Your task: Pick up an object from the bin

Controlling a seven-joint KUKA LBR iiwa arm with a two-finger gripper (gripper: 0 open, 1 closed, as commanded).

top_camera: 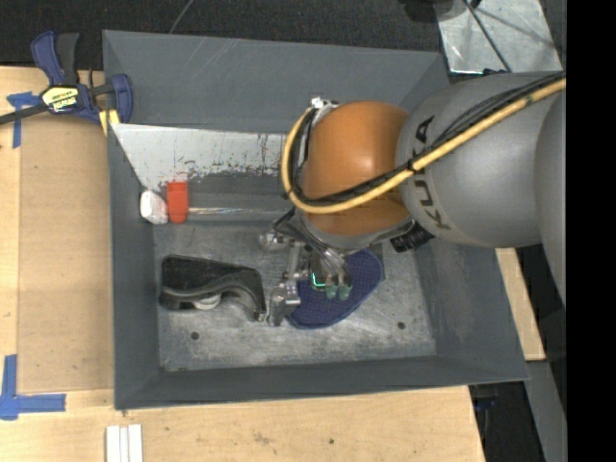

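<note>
bin [131,287] | clear tube with orange cap [221,202] x1, back-left | small white lump [152,207] x1 | black curved tool [207,285] x1 | dark blue flat pad [358,282] x1

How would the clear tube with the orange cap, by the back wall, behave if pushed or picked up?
The clear tube lies on its side and looks round, so a push would probably roll it. Its smooth, see-through wall may slip in a grip. It looks empty, so it is likely light.
</note>
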